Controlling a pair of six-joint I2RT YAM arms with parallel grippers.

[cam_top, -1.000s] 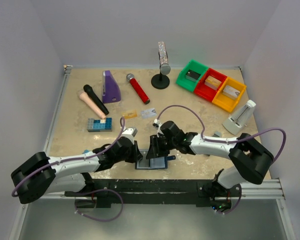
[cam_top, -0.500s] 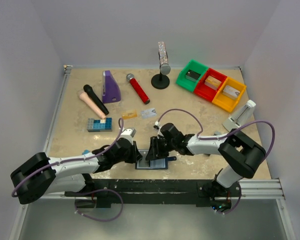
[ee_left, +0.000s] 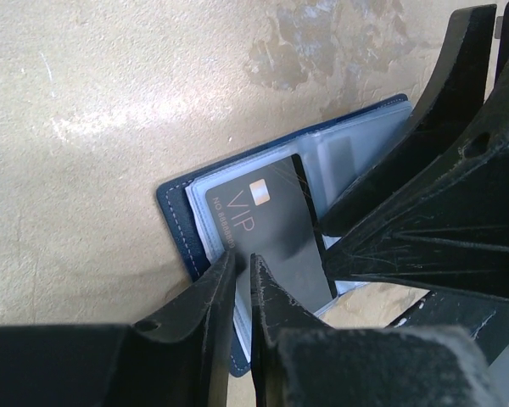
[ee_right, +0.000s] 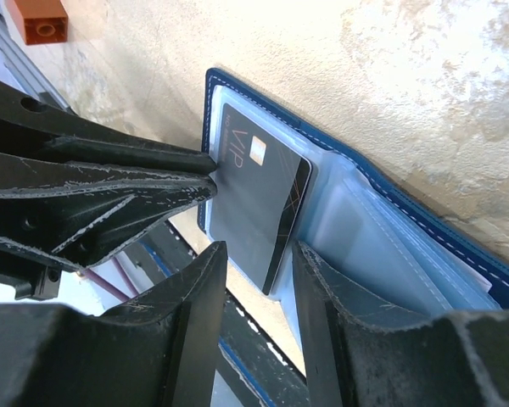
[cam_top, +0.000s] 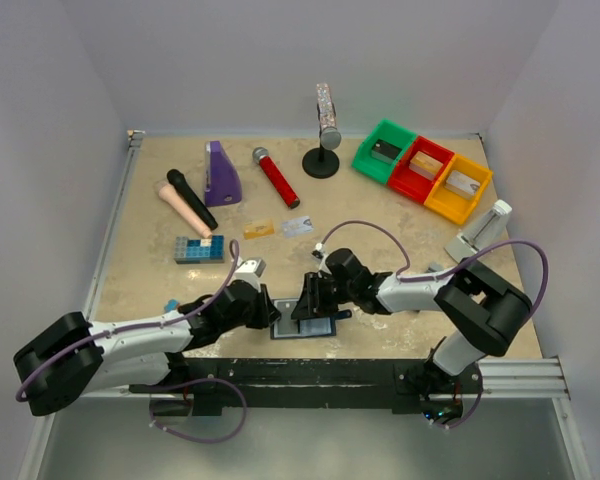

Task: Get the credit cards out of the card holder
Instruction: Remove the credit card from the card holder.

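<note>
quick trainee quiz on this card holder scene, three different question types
1. True or false: the card holder lies folded shut.
2. What is printed on the black card in it? A) VIP B) GOLD C) BANK
3. Which stands wider, the left gripper or the right gripper?

Key: 1 false, it lies open. 2 A. 3 the right gripper.
</note>
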